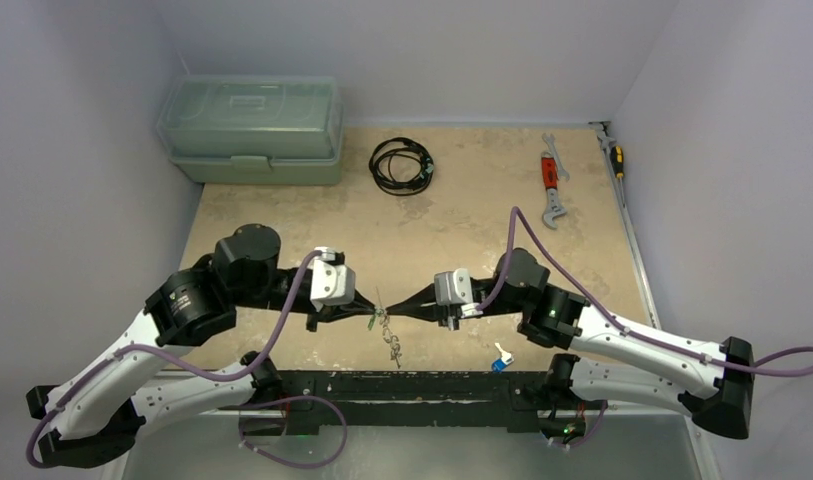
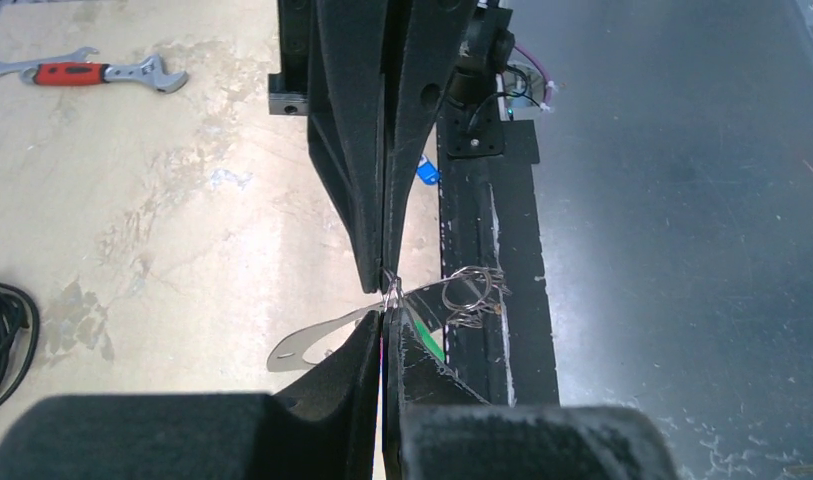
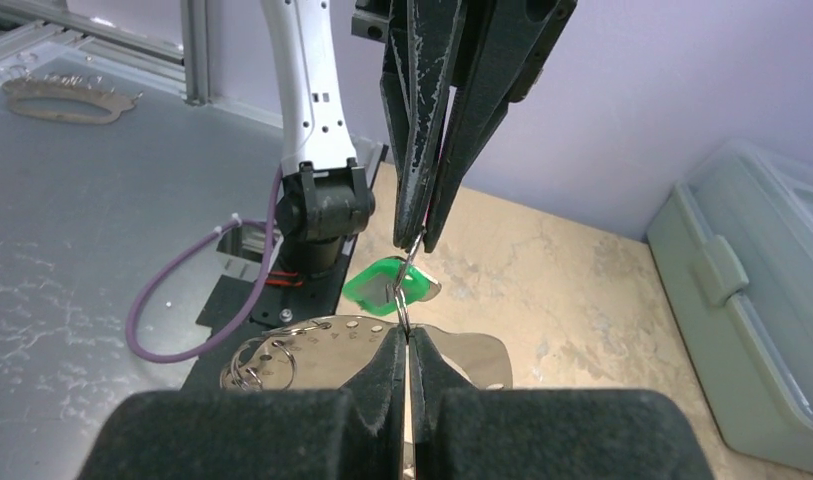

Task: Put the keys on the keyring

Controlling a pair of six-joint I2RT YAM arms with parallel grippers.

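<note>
The keyring point(image 1: 383, 317) hangs above the bench's point(image 1: 462, 200) near edge, its wire running left-right between the left hand point(image 1: 370, 318) and right hand point(image 1: 395, 314), both clenched on it tip to tip. A green-headed key point(image 3: 380, 286) and a flat metal plate with small rings dangle beneath. A blue-headed key point(image 1: 500, 361) lies by the right arm's base.

- The table point(image 1: 462, 240) had a beige, mottled top, with walls at the left, far and right sides.
- A pale green plastic box point(image 1: 250, 130) with its lid shut sat in the far left corner.
- A black coiled cable point(image 1: 402, 165) lay at the far middle, just right of the box.
- A red-handled wrench point(image 1: 552, 180) lay far right.
- A slim tool with a black and yellow handle point(image 1: 616, 160) lay along the right edge.
- A blue-headed key point(image 1: 500, 358) lay near, right of centre.
</note>
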